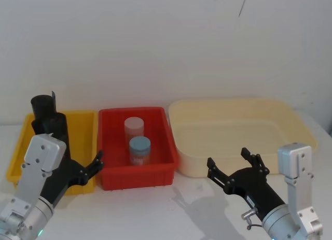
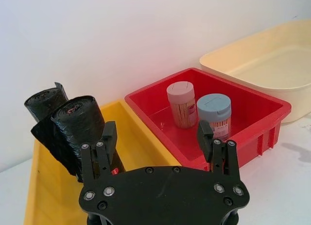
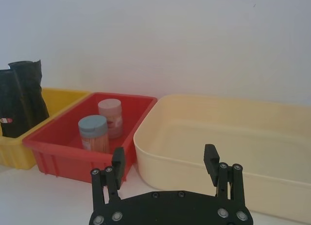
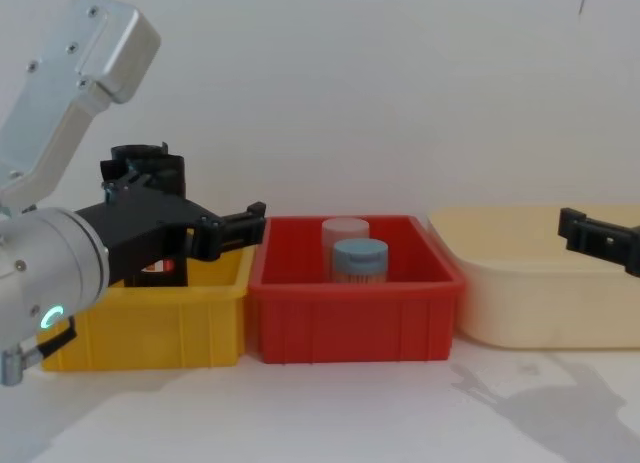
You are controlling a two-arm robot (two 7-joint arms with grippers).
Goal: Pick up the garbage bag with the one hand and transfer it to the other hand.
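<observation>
The garbage bag (image 2: 77, 122), a black roll with a red-and-white label (image 3: 6, 120), stands upright in the yellow bin (image 2: 141, 147), leaning against a plain black roll (image 2: 43, 102). My left gripper (image 2: 155, 137) hovers over the yellow bin's front, open and empty. The bag is just outside one of its fingers (image 2: 106, 137), not between them. In the head view the left gripper (image 1: 78, 162) partly hides the rolls (image 1: 44, 108). My right gripper (image 1: 231, 162) is open and empty, low over the table in front of the cream tub (image 1: 233, 108).
A red bin (image 1: 155, 175) between the yellow bin and the cream tub holds a pink-lidded jar (image 1: 134, 127) and a blue-lidded jar (image 1: 139, 149). A white wall stands close behind the bins. Bare white table lies in front of them.
</observation>
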